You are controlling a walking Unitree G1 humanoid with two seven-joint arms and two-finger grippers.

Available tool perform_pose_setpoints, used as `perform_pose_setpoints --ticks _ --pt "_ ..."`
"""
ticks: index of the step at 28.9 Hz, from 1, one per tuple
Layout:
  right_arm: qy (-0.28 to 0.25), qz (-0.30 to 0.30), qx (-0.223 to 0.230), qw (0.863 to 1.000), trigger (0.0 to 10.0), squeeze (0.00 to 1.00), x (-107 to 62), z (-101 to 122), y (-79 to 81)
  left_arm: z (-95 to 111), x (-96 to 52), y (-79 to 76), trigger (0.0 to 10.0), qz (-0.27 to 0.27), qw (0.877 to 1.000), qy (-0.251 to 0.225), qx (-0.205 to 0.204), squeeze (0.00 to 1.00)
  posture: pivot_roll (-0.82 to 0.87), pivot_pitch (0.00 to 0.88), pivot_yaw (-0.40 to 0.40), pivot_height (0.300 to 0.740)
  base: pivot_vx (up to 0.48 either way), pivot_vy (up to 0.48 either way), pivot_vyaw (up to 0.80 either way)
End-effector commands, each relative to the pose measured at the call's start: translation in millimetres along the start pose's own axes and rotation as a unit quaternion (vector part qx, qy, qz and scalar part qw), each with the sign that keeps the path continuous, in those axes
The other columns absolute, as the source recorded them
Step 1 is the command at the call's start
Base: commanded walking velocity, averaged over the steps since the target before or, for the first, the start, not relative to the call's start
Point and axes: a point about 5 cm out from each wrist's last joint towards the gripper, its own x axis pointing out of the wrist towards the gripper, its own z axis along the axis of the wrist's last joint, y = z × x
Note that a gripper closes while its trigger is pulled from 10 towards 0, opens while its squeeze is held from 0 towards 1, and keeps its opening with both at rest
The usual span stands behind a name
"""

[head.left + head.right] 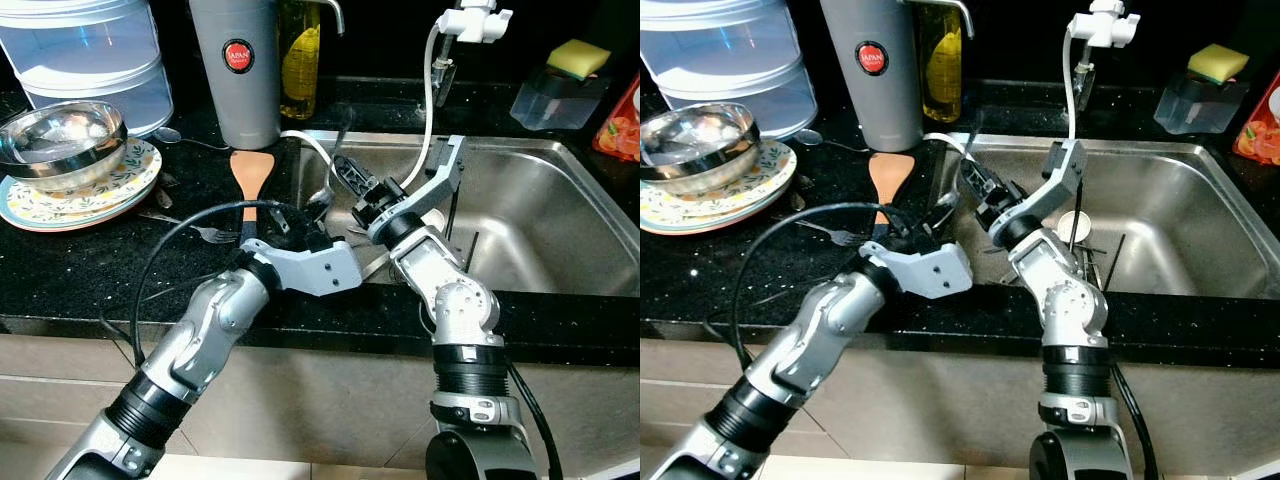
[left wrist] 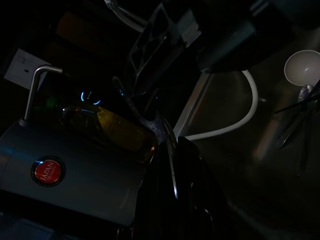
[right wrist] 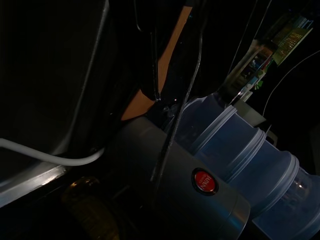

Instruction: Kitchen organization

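My left gripper (image 1: 298, 222) sat at the centre of the frame, over the black counter (image 1: 90, 260) just beside the left rim of the steel sink (image 1: 560, 230); its black fingers were bunched among the cutlery there, and I could not tell how far apart they stood or whether they had anything. My right gripper (image 1: 345, 180) reached across just above it, at the sink's far-left corner, fingers pointing toward the upper left (their gap was hidden too). A wooden spatula (image 1: 248, 180) lay on the counter left of centre, its blade toward the grey flask (image 1: 237, 70) at the top, and a fork (image 1: 205, 233) lay to the left of its handle. A steel bowl (image 1: 62, 135) rested on stacked plates (image 1: 95, 195) at the left edge. A small white cup (image 1: 1077, 226) and dark utensils sat inside the sink.
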Motion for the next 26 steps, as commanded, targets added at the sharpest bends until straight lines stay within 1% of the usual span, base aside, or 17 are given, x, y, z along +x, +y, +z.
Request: perform_pose_setpoints --ticks 1,4,10,15,19,22,26 --pt "0.010 -0.015 -0.001 1.000 10.0 0.00 -0.3 -3 -4.9 -6 -0.2 4.9 10.0 0.004 1.000 0.006 0.024 0.00 0.18 0.000 -0.034 0.740 0.000 0.000 0.00" --pt "0.011 -0.019 -0.004 1.000 10.0 0.00 0.1 -2 -5.9 -6 0.2 5.3 10.0 0.006 1.000 0.007 0.027 0.00 0.18 0.000 -0.035 0.740 0.000 0.000 0.00" --pt "0.020 -0.003 0.005 1.000 10.0 0.00 0.3 -5 -1.3 -4 -0.9 -5.5 10.0 -0.020 1.000 0.000 0.019 0.00 0.18 0.000 -0.034 0.740 0.000 0.000 0.00" --pt "0.028 0.008 0.008 1.000 10.0 0.00 0.2 -8 2.3 -4 -1.5 -10.6 10.0 -0.034 0.999 0.001 0.020 0.00 0.18 0.000 -0.034 0.740 0.000 0.000 0.00" --pt "0.040 0.022 0.011 0.999 10.0 0.00 -0.2 -13 6.4 -3 -3.7 -19.1 10.0 -0.060 0.998 -0.009 0.024 0.00 0.18 0.000 -0.035 0.740 0.000 0.000 0.00" --pt "0.046 0.033 0.014 0.998 10.0 0.00 -0.4 -14 8.8 -1 -3.5 -22.3 10.0 -0.073 0.997 -0.017 0.026 0.00 0.18 0.000 -0.034 0.740 0.000 0.000 0.00" --pt "0.049 0.037 0.011 0.998 10.0 0.00 -0.3 -14 9.9 0 -2.2 -23.0 10.0 -0.081 0.996 -0.025 0.030 0.00 0.18 0.000 -0.032 0.740 0.000 0.000 0.00"
